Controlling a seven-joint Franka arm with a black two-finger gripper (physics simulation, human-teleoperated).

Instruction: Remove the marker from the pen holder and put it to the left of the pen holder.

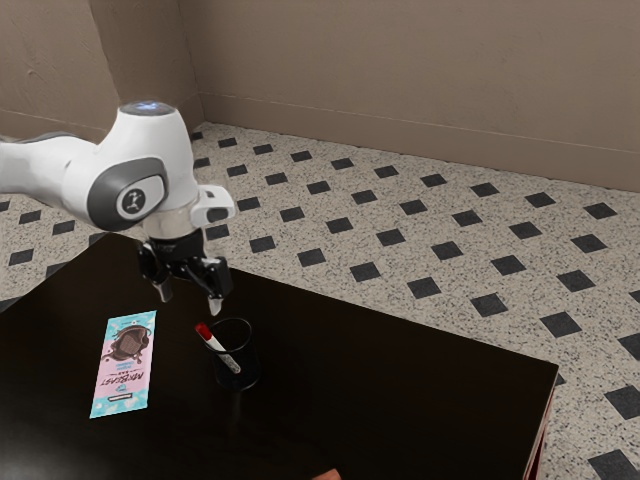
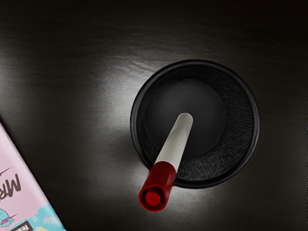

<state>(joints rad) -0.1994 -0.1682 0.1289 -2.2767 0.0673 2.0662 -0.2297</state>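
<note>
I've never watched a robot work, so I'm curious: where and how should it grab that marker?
Probably by the red cap, from above, fingers closing across the marker's sides. It leans in the pen holder with its cap beyond the rim, while the white barrel lies mostly inside, where the walls would likely crowd the fingers.

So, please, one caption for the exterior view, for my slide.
Open gripper above a dark table where a red-capped marker leans in a black pen holder, near a packet.
</note>
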